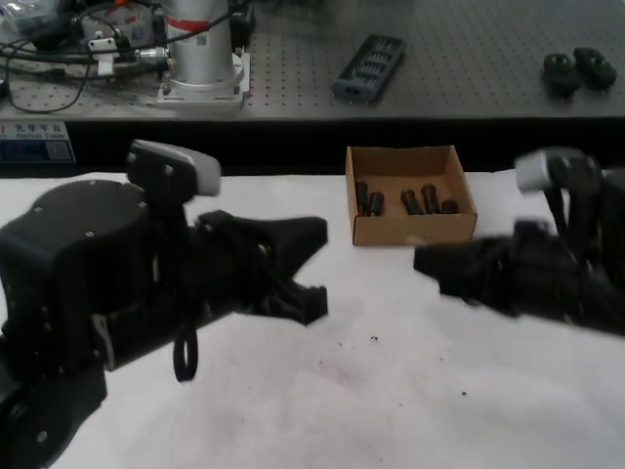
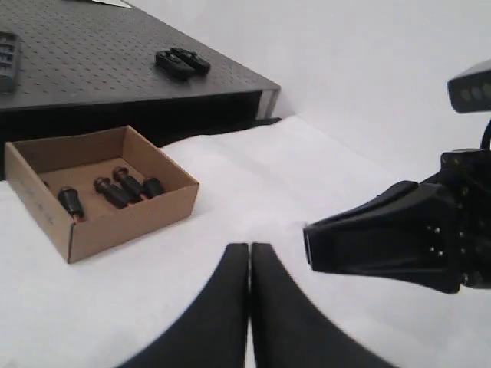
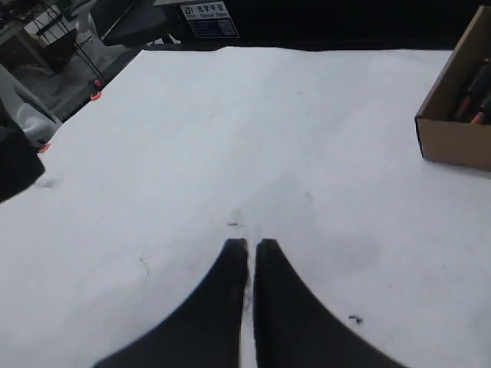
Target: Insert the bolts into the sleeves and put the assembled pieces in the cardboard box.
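white-covered table point(image 1: 371, 401) is carrying the work area. cardboard box point(image 1: 410, 231) is sitting open-topped near the far edge of the table, right of centre in the high view, flat on the white cover. dark assembled pieces point(image 1: 430, 199) are lying loose on the box floor, about five showing from above, some touching one another. in the left wrist view the box point(image 2: 130, 218) is showing four of the pieces point(image 2: 112, 192), with small reddish bits on a couple of them. left pincer point(image 2: 249, 247) is hanging over the white cover on the near side of the box, its two fingers pressed together with only a hairline between them, pinching nothing. in the high view the left arm's bulky black body is filling the left side, with the left pincer point(image 1: 311, 266) pointing toward the middle of the table. right pincer point(image 3: 247, 241) is likewise pressed together and pinching nothing, hovering over bare cover, with a corner of the box point(image 3: 453, 142) off to one side. from above, the right pincer point(image 1: 422, 260) is pointing in from the right, just in front of the box. the two pincer tips are facing each other, apart, and the left wrist view is catching the right pincer point(image 2: 308, 239) close by. behind the table, a black perforated board point(image 1: 469, 59) is holding a dark slotted rack point(image 1: 369, 66), two small black parts point(image 1: 580, 68) and a silver post point(image 1: 200, 44).
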{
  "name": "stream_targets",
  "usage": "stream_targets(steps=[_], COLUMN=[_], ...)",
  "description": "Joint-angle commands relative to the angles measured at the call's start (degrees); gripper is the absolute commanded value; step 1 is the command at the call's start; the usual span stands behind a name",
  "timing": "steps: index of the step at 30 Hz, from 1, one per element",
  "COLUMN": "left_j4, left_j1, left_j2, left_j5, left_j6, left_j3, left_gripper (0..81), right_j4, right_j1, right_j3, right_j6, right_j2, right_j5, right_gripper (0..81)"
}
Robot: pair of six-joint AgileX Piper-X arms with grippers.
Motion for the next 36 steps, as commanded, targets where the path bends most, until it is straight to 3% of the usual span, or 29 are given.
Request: stream_targets(steps=[1, 7, 11, 14, 18, 28, 36], left_j4=[2.2, 9.5, 10.9, 9.9, 9.9, 12.5, 13.3], left_j1=[-1.1, -1.1, -1.1, -0.9, -0.9, -0.9, -0.9], left_j2=[0.2, 0.2, 0.2, 0.2, 0.2, -2.2, -11.4], left_j5=[1.6, 3.4, 3.7, 2.2, 2.2, 2.4, 2.4], left_j6=[4.7, 7.3, 7.1, 7.2, 7.2, 7.2, 7.2], left_j3=[-0.3, -0.3, -0.3, -0.3, -0.3, -0.3, -0.3], left_gripper=[0.6, 0.6, 0.6, 0.6, 0.6, 0.6, 0.6], right_j4=[-6.3, -10.8, -13.6, -15.3, -16.3, -16.1, -4.1], right_j1=[0.0, 0.0, 0.0, 0.0, 0.0, 0.0, 0.2], right_j3=[3.6, 6.3, 6.3, 6.3, 6.3, 6.3, 6.3], right_j6=[1.6, -2.0, 0.1, 8.0, 8.9, 8.9, 8.9], right_j2=[-1.0, -1.0, -1.0, -1.0, -1.0, -1.0, -12.7], right_j5=[0.2, 1.0, 4.6, 12.0, 20.1, 20.3, 20.3], right_gripper=[5.4, 5.4, 5.4, 5.4, 5.4, 5.4, 5.4])
